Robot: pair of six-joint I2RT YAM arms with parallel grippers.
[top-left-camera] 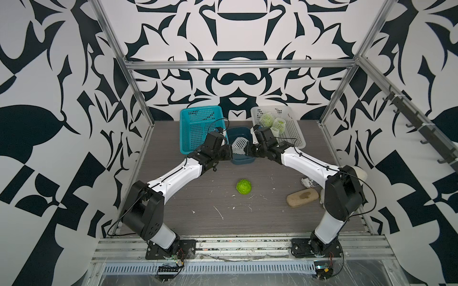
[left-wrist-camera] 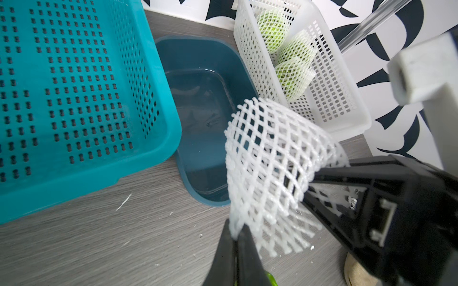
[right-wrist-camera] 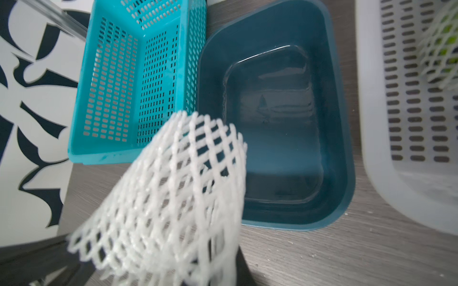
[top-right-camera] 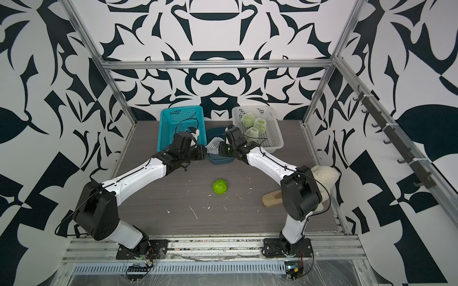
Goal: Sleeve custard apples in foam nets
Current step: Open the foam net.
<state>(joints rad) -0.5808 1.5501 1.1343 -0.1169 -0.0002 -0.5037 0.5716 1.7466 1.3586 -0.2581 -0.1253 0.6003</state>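
A white foam net (left-wrist-camera: 267,168) hangs arched over the dark blue tub (left-wrist-camera: 198,42); it shows in both top views (top-left-camera: 239,144) (top-right-camera: 214,144) and fills the near part of the right wrist view (right-wrist-camera: 173,193). My left gripper (left-wrist-camera: 236,234) is shut on one edge of it. The net's other edge lies at my right gripper (left-wrist-camera: 307,188), whose jaws the mesh largely covers. One bare green custard apple (top-left-camera: 243,187) sits alone mid-table, well in front of both grippers. Three netted custard apples (top-right-camera: 248,119) lie in the white basket (top-left-camera: 297,141).
A teal perforated basket (top-left-camera: 188,148) stands left of the tub, touching it. A tan oblong block (top-left-camera: 302,196) and a cream plush toy (top-right-camera: 324,175) lie by the right arm's elbow. White foam crumbs dot the wooden tabletop. Metal frame posts bound the table.
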